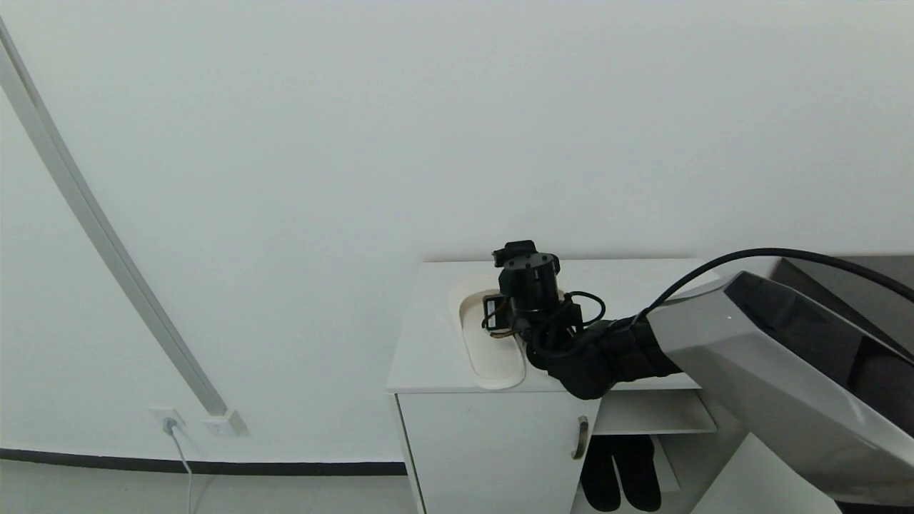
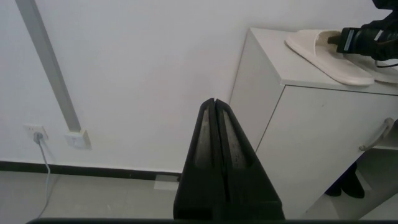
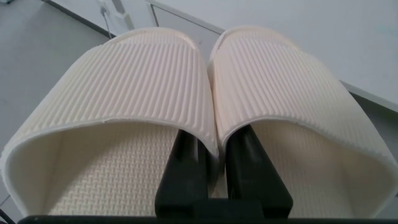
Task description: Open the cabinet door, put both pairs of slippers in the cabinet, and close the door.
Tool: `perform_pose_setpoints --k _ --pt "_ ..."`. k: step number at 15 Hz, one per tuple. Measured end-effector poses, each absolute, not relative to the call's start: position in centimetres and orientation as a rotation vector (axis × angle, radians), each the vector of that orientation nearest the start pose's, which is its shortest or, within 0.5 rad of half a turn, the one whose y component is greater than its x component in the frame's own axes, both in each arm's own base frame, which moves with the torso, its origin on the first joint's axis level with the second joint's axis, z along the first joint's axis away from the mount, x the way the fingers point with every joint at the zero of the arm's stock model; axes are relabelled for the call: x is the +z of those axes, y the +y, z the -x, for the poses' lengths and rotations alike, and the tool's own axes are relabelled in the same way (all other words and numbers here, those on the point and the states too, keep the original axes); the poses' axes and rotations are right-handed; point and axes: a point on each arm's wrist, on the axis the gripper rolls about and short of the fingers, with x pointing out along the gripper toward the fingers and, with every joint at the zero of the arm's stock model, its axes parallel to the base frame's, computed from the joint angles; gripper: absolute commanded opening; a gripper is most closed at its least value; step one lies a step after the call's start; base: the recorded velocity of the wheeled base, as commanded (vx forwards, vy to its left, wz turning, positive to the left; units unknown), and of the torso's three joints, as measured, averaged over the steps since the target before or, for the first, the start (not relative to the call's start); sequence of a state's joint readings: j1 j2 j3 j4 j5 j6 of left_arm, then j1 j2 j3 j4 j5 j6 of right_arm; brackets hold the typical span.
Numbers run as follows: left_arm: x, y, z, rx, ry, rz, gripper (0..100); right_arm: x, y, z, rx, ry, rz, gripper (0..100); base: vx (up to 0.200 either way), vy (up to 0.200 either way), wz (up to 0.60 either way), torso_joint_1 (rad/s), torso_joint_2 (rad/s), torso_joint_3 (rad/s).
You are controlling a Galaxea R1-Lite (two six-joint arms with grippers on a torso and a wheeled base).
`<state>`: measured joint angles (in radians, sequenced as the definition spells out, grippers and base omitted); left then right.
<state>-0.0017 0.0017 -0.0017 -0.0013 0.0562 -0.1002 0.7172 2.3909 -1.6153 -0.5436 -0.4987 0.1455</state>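
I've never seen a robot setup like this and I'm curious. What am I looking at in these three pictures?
This is a two-armed robot. The wide picture is from a camera on its head; the other two are from cameras on its wrists. A white cabinet has cream slippers on top and black slippers low down inside. The right gripper has one finger tucked into each cream slipper, pinching the pair together. The left gripper, off to the cabinet's side, has its fingers shut and holds nothing.

Cream slippers (image 1: pixel 496 365) atop white cab. (image 1: pixel 428 350); blk pair (image 1: pixel 628 475) inside, lower shelf.
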Motion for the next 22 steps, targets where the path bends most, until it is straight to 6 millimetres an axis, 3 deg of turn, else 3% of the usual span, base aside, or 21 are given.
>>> perform_pose_setpoints --k 2,5,10,15,18,22 --pt "7.6 0.1 2.3 0.054 -0.004 0.101 0 11.4 31.5 -37.7 0.211 0.211 -0.007 0 0.0 0.0 0.0 0.0 0.0 0.0" --pt "7.6 0.1 2.3 0.054 -0.004 0.1 0 13.5 30.5 -35.8 0.301 0.215 -0.017 0 0.0 0.0 0.0 0.0 0.0 0.0" --pt "7.6 0.1 2.3 0.055 -0.004 0.099 0 18.0 25.2 -29.1 0.507 0.248 -0.03 0 0.0 0.0 0.0 0.0 0.0 0.0" --pt "7.6 0.1 2.3 0.053 -0.004 0.095 0 19.0 19.3 -22.6 0.568 0.281 0.018 0 0.0 0.0 0.0 0.0 0.0 0.0" --pt "7.6 0.1 2.3 0.054 -0.004 0.093 0 18.9 18.0 -21.5 0.559 0.288 0.018 0 0.0 0.0 0.0 0.0 0.0 0.0" --pt "7.6 0.1 2.3 0.054 -0.003 0.096 0 19.0 18.0 -20.9 0.57 0.286 0.022 0 0.0 0.0 0.0 0.0 0.0 0.0"
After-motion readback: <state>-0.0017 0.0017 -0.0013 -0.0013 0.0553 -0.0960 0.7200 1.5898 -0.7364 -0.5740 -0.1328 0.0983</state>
